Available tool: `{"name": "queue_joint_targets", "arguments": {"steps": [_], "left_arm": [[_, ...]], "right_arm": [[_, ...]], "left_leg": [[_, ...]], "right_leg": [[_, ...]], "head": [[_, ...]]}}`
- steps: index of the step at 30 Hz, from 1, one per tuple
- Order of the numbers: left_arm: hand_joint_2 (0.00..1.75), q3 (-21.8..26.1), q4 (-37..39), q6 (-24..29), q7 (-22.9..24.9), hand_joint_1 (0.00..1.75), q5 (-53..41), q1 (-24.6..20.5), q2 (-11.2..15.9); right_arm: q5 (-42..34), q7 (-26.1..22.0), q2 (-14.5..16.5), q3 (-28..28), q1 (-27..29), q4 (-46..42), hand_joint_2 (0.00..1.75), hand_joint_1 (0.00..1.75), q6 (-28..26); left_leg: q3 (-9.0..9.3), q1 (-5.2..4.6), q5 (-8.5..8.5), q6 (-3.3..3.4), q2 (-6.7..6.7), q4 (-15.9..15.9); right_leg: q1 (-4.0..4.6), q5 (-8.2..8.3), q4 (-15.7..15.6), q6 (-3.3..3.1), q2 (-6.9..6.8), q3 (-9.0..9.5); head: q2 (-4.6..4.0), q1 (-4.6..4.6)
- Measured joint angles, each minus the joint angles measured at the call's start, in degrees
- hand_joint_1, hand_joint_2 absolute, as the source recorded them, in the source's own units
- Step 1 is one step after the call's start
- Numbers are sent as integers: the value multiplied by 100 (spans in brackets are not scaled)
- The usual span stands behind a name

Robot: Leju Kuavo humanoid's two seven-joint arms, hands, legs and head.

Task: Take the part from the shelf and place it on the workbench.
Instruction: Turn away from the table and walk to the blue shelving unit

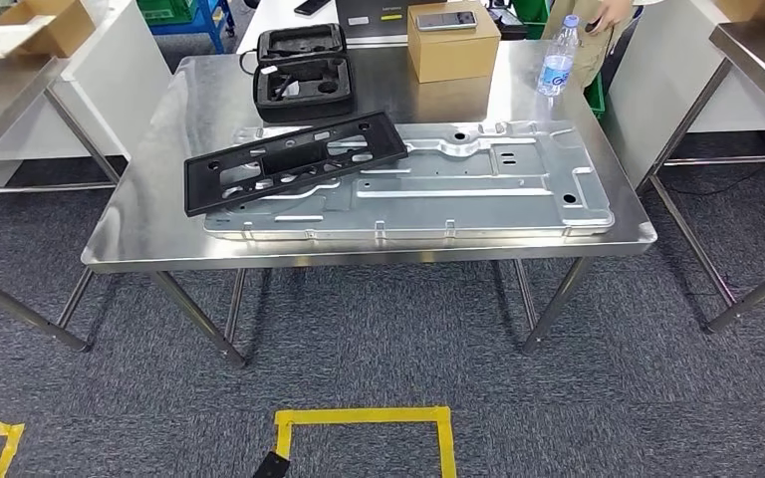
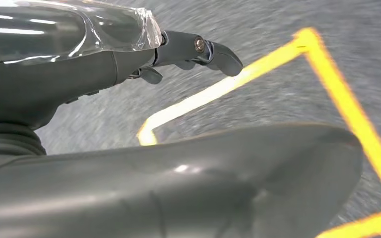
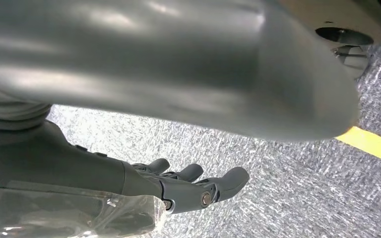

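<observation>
The flat black plastic frame part (image 1: 294, 159) with its cut-out slots lies tilted across the left end of a large stamped silver sheet-metal panel (image 1: 478, 184), which itself lies flat on the stainless steel workbench (image 1: 149, 214). Behind them sits an open black foam-lined case (image 1: 301, 70), and to its right a brown cardboard box (image 1: 452, 45) with a dark phone-like device (image 1: 446, 19) on top. A clear plastic water bottle (image 1: 558, 58) stands near the far right corner. Yellow tape lines (image 1: 364, 418) mark the grey carpet. The left hand (image 2: 188, 52) hangs over the carpet, fingers extended and holding nothing. The right hand (image 3: 188, 186) likewise, fingers loosely stretched, empty.
</observation>
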Motion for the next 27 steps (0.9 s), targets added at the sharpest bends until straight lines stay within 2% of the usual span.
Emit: {"name": "queue_joint_targets", "arguments": {"steps": [1,2,3,5,6,7,10,11,12,13,14,15,16,17,18,20,21,22,25,26,27], "left_arm": [[0,61,30,-13,8,0,113,48,19],[0,121,60,-22,30,0,193,94,41],[0,174,89,-24,61,0,239,133,60],[0,277,154,10,136,0,271,191,98],[0,319,184,36,172,0,291,218,114],[0,358,214,58,204,0,312,258,131],[0,450,293,105,292,0,363,414,171],[0,479,320,124,318,0,367,453,184],[0,503,342,140,343,0,367,483,195],[0,517,361,150,368,0,365,505,208],[0,525,380,157,395,0,357,528,221],[0,530,398,164,423,0,344,551,231],[0,533,415,179,454,0,322,570,239],[0,534,432,204,478,0,298,580,246],[0,534,443,232,493,0,270,584,251],[0,534,454,273,502,0,215,583,261],[0,534,456,279,500,0,188,581,264],[0,534,457,280,498,0,161,579,267],[0,531,465,281,495,0,97,581,277],[0,529,467,281,495,0,90,583,280],[0,527,469,281,496,0,89,583,283]], "right_arm": [[-14,-18,1,-1,2,0,0,0,-13],[-28,-37,2,-2,3,0,0,0,-24],[-42,-52,4,-5,4,0,0,0,-31],[-71,-72,14,-26,0,-1,0,0,-34],[-83,-73,19,-37,-4,-1,0,0,-32],[-94,-69,24,-48,-7,-1,0,0,-30],[-128,-33,41,-69,-2,-1,0,0,-18],[-138,-16,45,-75,3,0,0,0,-11],[-145,1,46,-79,6,0,0,0,-2],[-149,9,46,-80,8,0,0,0,6],[-153,11,46,-81,8,0,0,0,12],[-157,11,46,-81,10,0,0,0,16],[-162,10,46,-82,12,0,0,0,16],[-168,9,46,-82,15,0,0,0,16],[-177,8,45,-82,15,0,0,0,16],[-190,1,44,-84,-1,0,0,0,13],[-195,-5,45,-85,-12,0,0,0,8],[-198,-12,45,-87,-16,0,0,0,3],[-208,-31,51,-89,2,0,0,0,-9],[-209,-39,54,-89,1,0,0,0,-13],[-209,-49,56,-89,-4,0,0,0,-17]], "left_leg": [[-4,1,-29,-4,0,113],[121,2,55,3,0,-37],[331,1,201,17,-1,-366],[852,-19,489,72,-4,-1274],[993,-37,564,102,-7,-1551],[1068,-56,602,131,-10,-1716],[1016,-57,687,234,-3,-1742],[988,-44,734,288,2,-1760],[952,-31,783,339,6,-1778],[910,-36,816,369,8,-1776],[862,-44,847,387,9,-1772],[821,-53,874,389,11,-1768],[780,-61,902,384,13,-1763],[746,-65,929,378,14,-1756],[718,-66,951,367,13,-1746],[667,-77,979,335,12,-1698],[641,-86,992,309,13,-1671],[617,-93,1008,279,15,-1648],[569,-76,1038,172,11,-1620],[525,-63,947,135,7,-1525],[438,-46,776,97,3,-1318]], "right_leg": [[1,22,1,1,-2,-30],[1,44,1,6,-1,-54],[1,62,1,12,1,-73],[9,99,3,49,2,-98],[14,118,5,76,0,-109],[18,138,7,106,-3,-120],[21,145,25,200,1,-156],[21,28,143,222,4,-212],[22,-156,356,234,6,-301],[17,-408,693,239,6,-426],[18,-660,1097,243,5,-561],[19,-826,1426,246,4,-652],[20,-902,1610,246,4,-668],[20,-854,1552,242,4,-563],[20,-715,1261,234,4,-346],[27,-428,395,210,4,197],[34,-351,91,187,5,365],[45,-324,-70,161,6,438],[60,-253,-94,59,2,388],[53,-215,-100,19,-3,362],[42,-174,-107,-16,-8,326]], "head": [[0,-2],[1,-2],[0,-3],[1,-3],[1,-1],[1,1],[-1,3],[-1,10],[-1,19],[-1,27],[-1,37],[-1,39],[-1,40],[-1,40],[-1,40],[-1,40],[-1,37],[-1,33],[0,27],[-1,23],[-1,19]]}}
